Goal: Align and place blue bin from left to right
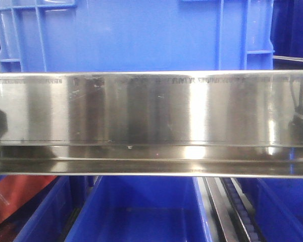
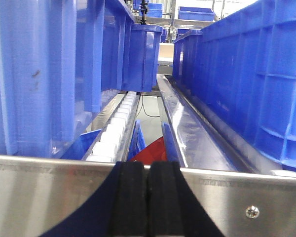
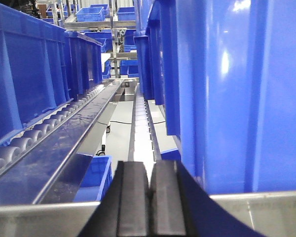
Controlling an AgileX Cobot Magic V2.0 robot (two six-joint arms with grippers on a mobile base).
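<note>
Risk is judged to be skewing or jamming: the blue bin point(image 1: 131, 35) is seated on the rack's upper level just behind the steel front rail point(image 1: 151, 108), so an uneven push from one side could twist it against the neighbouring bin point(image 2: 256, 84) or off the white roller track point(image 2: 116, 131). The left gripper point(image 2: 148, 200) is held low at the rail beside the bin's left wall, pads pressed together on nothing. The right gripper point(image 3: 149, 202) is set likewise by the right wall, pads nearly touching and empty.
</note>
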